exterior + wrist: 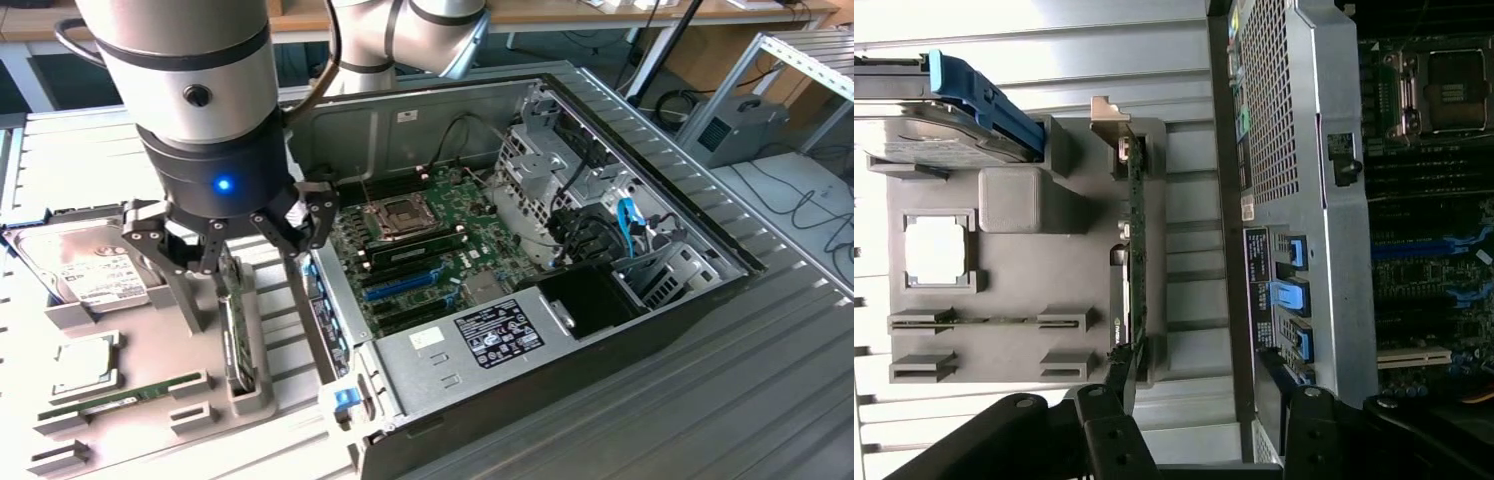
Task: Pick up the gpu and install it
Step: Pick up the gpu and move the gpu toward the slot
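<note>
The robot arm's black gripper [240, 250], nearest the exterior camera under a silver and black wrist with a blue light, hangs with its jaws spread wide and holding nothing. It is just above the gpu [238, 335], a thin green circuit card with a silver end bracket. The card stands on edge in a slot of a grey moulded holder tray [267, 400]. In the wrist view the gripper's left finger lines up with the same gpu [1137, 250], whose narrow edge faces the lens. Reading the exterior view as a clock face centred on the card, a silver hard drive with a white label [94, 265] lies at ten o'clock, a square silver processor chip [83, 365] at nine and a long narrow green memory stick [107, 405] at eight. At three o'clock sits an open black computer case [694, 300], its green motherboard [441, 240] exposed, on a ribbed metal table [747, 400].
</note>
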You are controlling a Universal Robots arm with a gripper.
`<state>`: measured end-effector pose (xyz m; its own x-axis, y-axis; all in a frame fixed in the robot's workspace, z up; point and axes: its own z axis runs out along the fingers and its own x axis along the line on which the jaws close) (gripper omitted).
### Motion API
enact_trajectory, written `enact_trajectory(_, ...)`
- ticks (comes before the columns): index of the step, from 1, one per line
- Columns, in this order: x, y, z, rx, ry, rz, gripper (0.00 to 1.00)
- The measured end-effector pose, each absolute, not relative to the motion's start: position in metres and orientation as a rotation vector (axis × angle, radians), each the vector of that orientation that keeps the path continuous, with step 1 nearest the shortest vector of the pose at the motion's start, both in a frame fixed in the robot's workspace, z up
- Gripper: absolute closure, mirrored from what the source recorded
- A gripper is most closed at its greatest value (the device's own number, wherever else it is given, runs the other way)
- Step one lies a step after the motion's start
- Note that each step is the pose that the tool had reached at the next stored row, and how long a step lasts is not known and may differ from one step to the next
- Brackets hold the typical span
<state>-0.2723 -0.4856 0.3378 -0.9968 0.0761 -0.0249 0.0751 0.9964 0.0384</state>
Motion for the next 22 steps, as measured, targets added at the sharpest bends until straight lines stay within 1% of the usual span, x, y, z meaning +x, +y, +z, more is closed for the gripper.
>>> enact_trajectory(22, -0.28, -0.486, 0.323, 0.118, 3.112, 0.058, 0.4)
